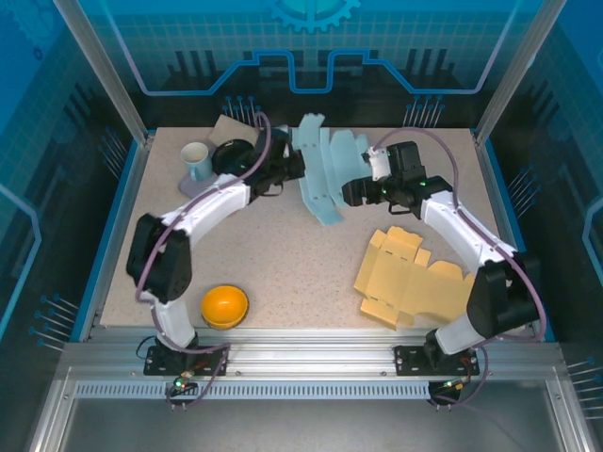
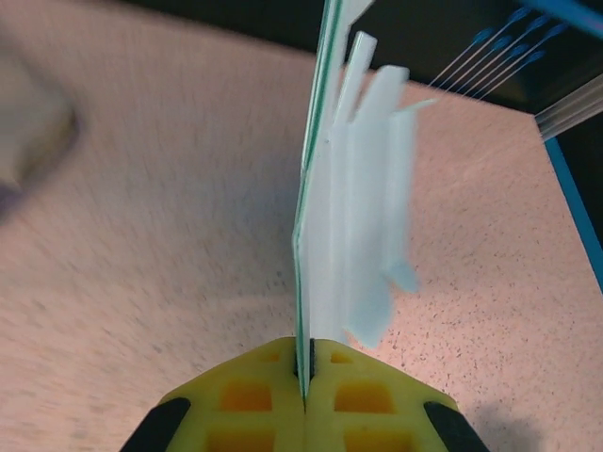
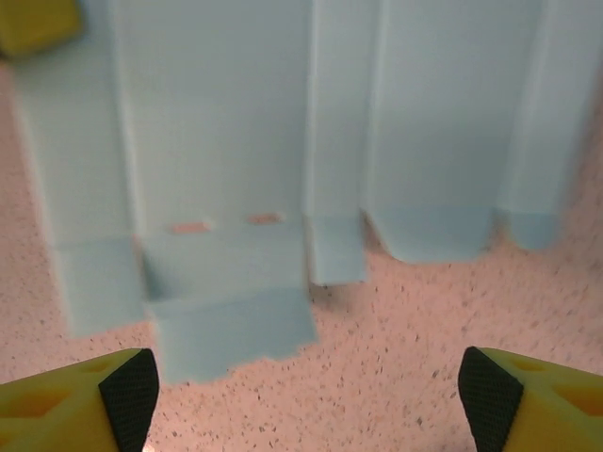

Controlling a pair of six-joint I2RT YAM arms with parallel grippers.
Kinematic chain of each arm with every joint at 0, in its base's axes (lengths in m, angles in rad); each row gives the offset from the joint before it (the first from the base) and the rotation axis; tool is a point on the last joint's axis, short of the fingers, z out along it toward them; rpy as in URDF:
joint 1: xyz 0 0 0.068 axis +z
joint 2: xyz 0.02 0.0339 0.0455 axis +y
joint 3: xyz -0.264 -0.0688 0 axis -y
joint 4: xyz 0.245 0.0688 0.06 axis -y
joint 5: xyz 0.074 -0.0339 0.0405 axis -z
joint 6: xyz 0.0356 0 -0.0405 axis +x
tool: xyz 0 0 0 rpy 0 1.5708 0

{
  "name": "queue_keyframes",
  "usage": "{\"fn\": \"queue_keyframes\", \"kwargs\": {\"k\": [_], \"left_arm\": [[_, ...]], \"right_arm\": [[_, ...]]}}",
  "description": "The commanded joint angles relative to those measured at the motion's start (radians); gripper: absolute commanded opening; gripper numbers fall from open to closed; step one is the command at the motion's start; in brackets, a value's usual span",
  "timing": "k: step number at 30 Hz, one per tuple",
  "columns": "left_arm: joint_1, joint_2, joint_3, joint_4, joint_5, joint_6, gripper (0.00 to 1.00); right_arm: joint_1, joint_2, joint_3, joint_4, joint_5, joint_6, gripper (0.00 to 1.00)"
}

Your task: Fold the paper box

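- At the far middle of the speckled table (image 1: 283, 254) is the blue paper box (image 1: 325, 179), still an unfolded sheet
- Near right, a tan box blank (image 1: 405, 278) lies flat
- The left gripper (image 2: 303, 377) is clamped on the blue paper box's left edge
- The right gripper (image 3: 306, 395) hovers just beside its right edge, jaws spread wide, holding nothing
- Near left, an orange bowl (image 1: 224, 306)
- Far left, a cup (image 1: 196, 160)

Matt blue paper box (image 1: 325, 179), speckled matt tabletop (image 1: 283, 254), glossy orange bowl (image 1: 224, 304)

Orange bowl (image 1: 225, 305) at near left, pale mug (image 1: 196, 161) at far left.
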Motion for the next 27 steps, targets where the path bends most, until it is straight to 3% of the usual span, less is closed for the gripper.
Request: {"fn": "queue_keyframes", "kwargs": {"k": [1, 5, 8, 11, 16, 27], "left_arm": [[-0.003, -0.127, 0.138, -0.32, -0.052, 0.372, 0.0], [-0.006, -0.182, 0.27, -0.591, -0.057, 0.541, 0.0], [-0.01, -0.264, 0.261, -0.688, -0.054, 0.633, 0.0], [-0.029, -0.34, 0.217, -0.753, -0.042, 0.705, 0.0], [-0.117, -0.469, 0.079, -0.733, -0.027, 0.777, 0.0], [-0.171, -0.554, -0.001, -0.719, 0.009, 0.779, 0.0]], "right_arm": [[-0.004, -0.098, 0.02, 0.138, 0.037, -0.081, 0.85], [0.015, -0.163, -0.012, 0.294, 0.034, -0.248, 0.82], [0.028, -0.189, 0.006, 0.324, -0.018, -0.346, 0.77], [0.05, -0.213, 0.0, 0.353, -0.083, -0.455, 0.67], [0.114, -0.233, 0.001, 0.317, -0.16, -0.614, 0.57], [0.19, -0.275, -0.037, 0.243, -0.327, -0.756, 0.57]]}}
